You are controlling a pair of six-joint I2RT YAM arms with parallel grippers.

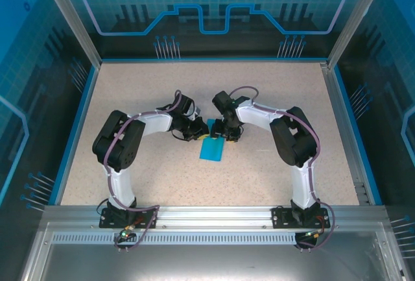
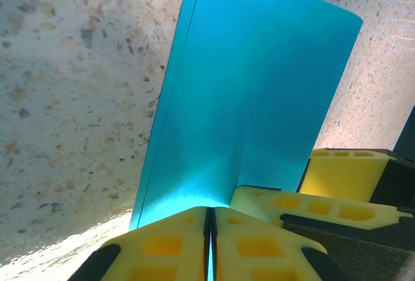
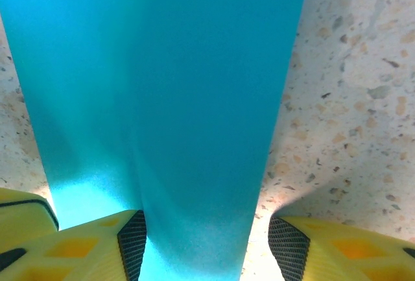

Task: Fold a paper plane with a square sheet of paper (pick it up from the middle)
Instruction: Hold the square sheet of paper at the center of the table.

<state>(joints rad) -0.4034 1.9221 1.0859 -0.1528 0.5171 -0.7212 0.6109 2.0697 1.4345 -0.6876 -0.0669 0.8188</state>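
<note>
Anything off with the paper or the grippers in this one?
Nothing stands out. The sheet of paper is a clean blue rectangle with no tears or crumpling visible. The left gripper is shut on its edge; the right gripper stands open astride it.

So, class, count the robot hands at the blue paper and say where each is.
2. The left hand is shut on the middle of the left edge of the blue paper; the right hand is at its right edge, fingers apart around it.
</note>
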